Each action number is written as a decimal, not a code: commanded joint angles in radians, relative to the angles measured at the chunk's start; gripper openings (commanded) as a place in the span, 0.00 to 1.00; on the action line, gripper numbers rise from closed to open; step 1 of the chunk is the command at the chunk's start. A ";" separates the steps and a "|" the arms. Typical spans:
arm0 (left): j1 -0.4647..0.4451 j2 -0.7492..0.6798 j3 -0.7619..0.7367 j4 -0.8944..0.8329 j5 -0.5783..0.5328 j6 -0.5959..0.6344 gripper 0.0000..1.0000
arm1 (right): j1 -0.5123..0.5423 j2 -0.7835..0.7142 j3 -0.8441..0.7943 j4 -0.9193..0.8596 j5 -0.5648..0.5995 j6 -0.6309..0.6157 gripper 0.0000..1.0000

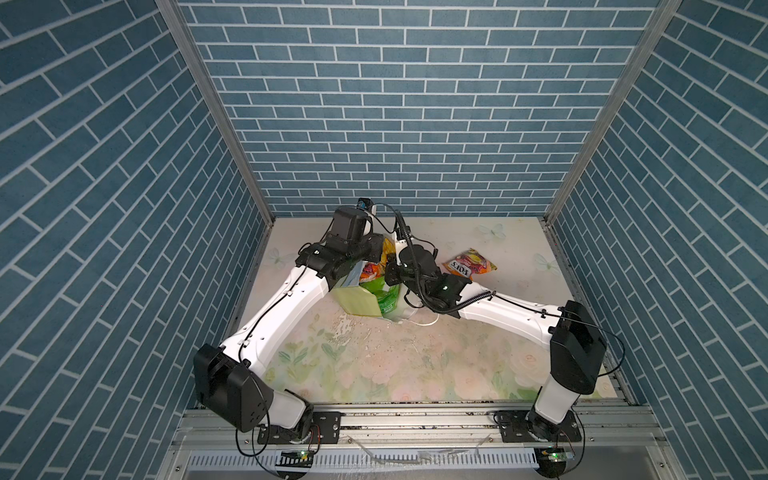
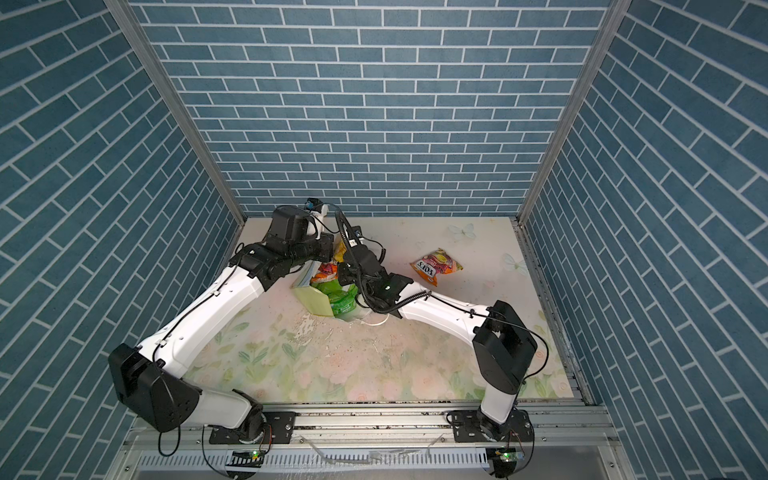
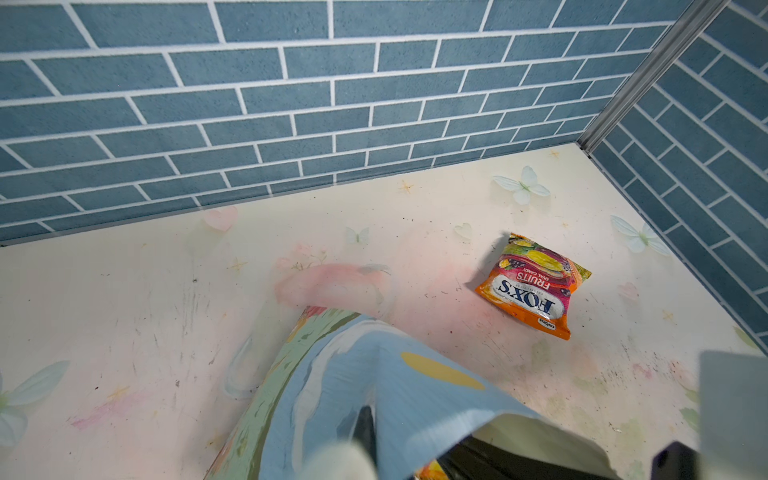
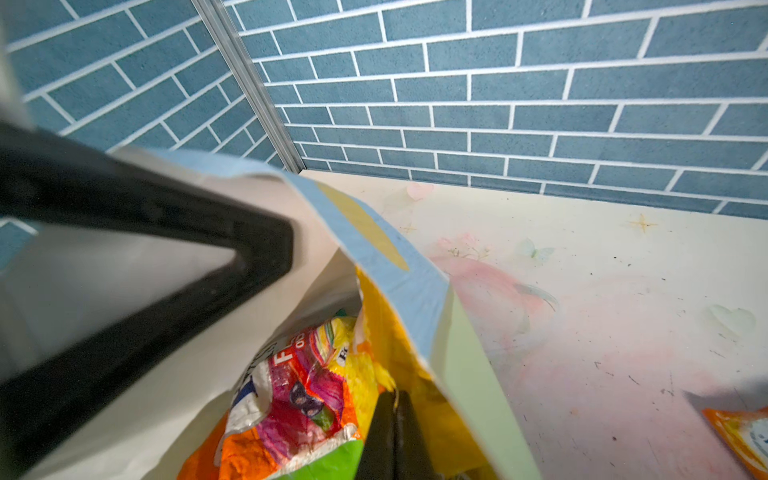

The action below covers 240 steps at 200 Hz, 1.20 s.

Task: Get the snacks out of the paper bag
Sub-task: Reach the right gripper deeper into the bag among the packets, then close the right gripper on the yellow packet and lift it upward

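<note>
One crinkly orange FOX'S packet (image 1: 469,266) lies flat far right; left claw (image 3: 363,428) pinches the rim of the stiff paper bag (image 1: 357,305), right claw (image 4: 395,432) pressed together inside among glossy snacks (image 4: 299,395).

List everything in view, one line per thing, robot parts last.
paper bag: one, pale green side, blue painted face, white inside; mid-table, mouth open.
yellow packet: one, yellow; inside the bag.
orange-pink FOX'S packet: one; inside the bag.
green packet: one, bright green; inside the bag.
loose FOX'S packet: one, orange-pink; on the table, right of the bag.
table: one, pale floral print; under everything.
walls: three, blue brick pattern; around the table.
left arm, right arm: two, white and black; reaching to the bag.
left hand: one, black; shut on the bag's rim.
right hand: one, black; shut inside the bag's mouth, grip unclear.
</note>
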 commanded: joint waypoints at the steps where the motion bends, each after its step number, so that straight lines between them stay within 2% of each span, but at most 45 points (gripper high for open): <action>1: -0.002 -0.015 0.039 0.041 -0.032 0.008 0.00 | -0.003 -0.051 0.012 -0.012 -0.014 0.015 0.00; 240: -0.002 0.002 0.036 0.041 -0.064 0.012 0.00 | -0.001 -0.113 -0.014 -0.026 -0.044 0.019 0.00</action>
